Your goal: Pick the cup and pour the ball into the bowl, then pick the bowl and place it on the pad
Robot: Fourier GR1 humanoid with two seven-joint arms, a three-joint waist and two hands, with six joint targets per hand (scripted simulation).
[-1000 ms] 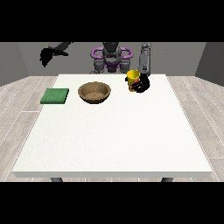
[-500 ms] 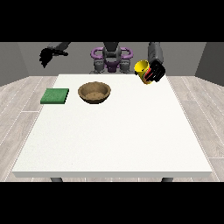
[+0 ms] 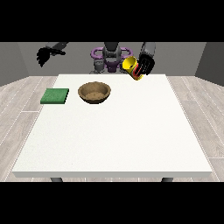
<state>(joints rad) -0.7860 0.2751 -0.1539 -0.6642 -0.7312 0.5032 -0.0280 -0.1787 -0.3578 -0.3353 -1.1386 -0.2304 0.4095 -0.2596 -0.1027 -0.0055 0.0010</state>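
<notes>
A yellow cup point(image 3: 131, 66) with a red band hangs above the table's far edge, tilted with its mouth toward the view's left. The hand at the view's right point(image 3: 145, 66) is curled round it. The ball is not visible. A brown bowl point(image 3: 94, 92) stands on the white table point(image 3: 113, 131), left of and nearer than the cup. A green pad point(image 3: 55, 96) lies flat at the table's left side, beside the bowl. The hand at the view's left point(image 3: 43, 56) is raised high beyond the table's far left corner, holding nothing.
The robot's torso point(image 3: 111, 59) with purple rings stands behind the far edge. Wooden floor surrounds the table on all sides.
The hand at the view's right has lifted the cup off the table, carried it up, then tipped it leftward. The other hand stayed raised.
</notes>
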